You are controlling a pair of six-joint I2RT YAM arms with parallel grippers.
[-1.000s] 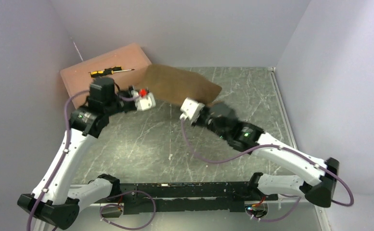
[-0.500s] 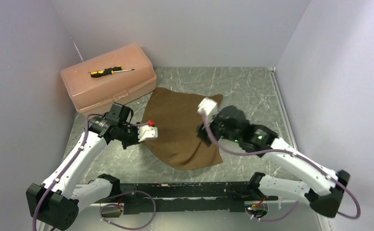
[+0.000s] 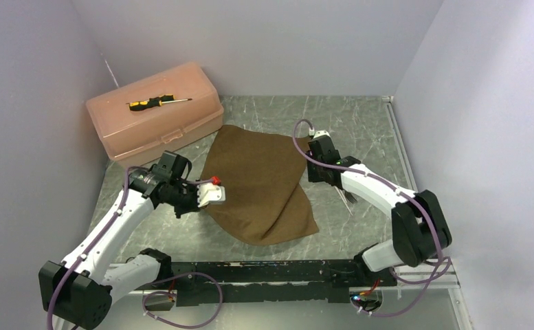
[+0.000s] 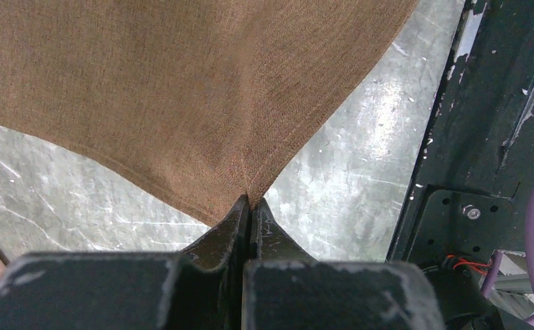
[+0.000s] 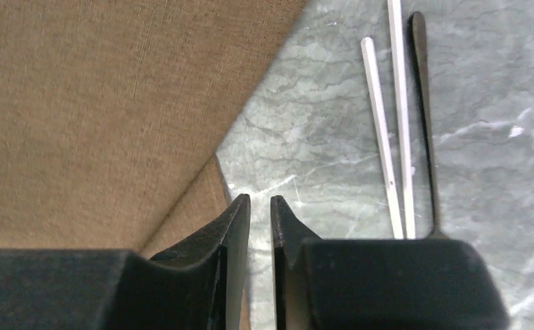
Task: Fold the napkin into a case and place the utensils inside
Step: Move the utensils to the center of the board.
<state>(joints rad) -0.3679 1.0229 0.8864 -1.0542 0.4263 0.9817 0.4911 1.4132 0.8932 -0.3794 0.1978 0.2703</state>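
Since earlier, right gripper left the napkin, jaws slightly apart, empty; left gripper clamps its corner; first fold underway, next fold over.

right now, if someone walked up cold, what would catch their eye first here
Most striking is the brown napkin draped mid-table, one corner pinched in the left gripper. Behind it to the left sits a pink box with a yellow-and-black screwdriver on its lid. The right gripper hovers at the cloth's right edge, jaws barely apart, beside the thin utensils on the table.
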